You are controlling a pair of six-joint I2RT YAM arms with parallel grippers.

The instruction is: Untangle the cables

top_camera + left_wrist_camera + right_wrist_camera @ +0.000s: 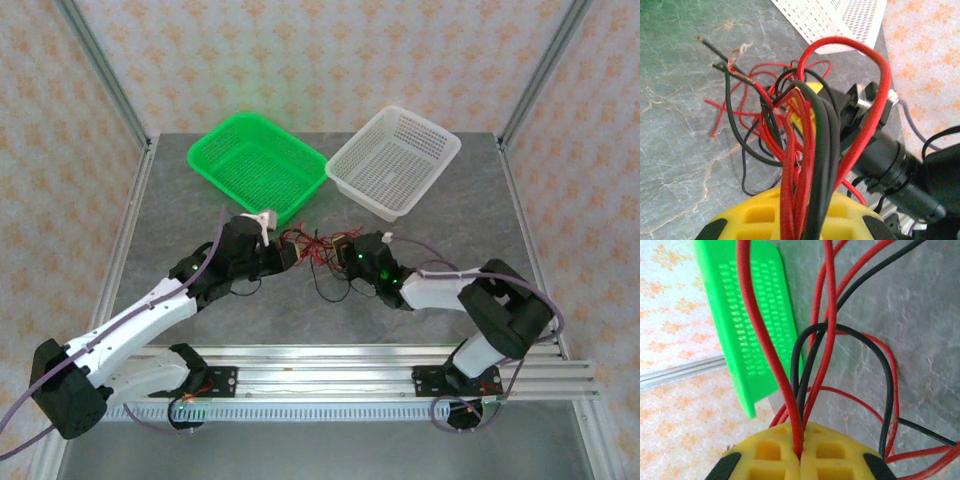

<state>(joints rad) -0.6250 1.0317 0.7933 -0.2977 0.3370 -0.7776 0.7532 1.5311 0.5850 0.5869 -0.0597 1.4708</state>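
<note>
In the right wrist view, the yellow pads of the right gripper (800, 460) are seen pressed together, with a red strand of the cables (826, 330) pinched in the seam. From there the red and black strands are carried lengthwise straight away from the pads, over the grey table (920, 315) and past the green basket (747, 330). In the left wrist view the left gripper (800, 222) is likewise clamped on a thick bundle of strands, which is led away from its pads toward the right gripper. Loose ends are fanned out above the table to the left, with two bared tips pointed up and left. Beyond them the white basket (840, 20) is seen. From above, the tangle is stretched left to right between the two grippers, at mid-table, just in front of both baskets.
</note>
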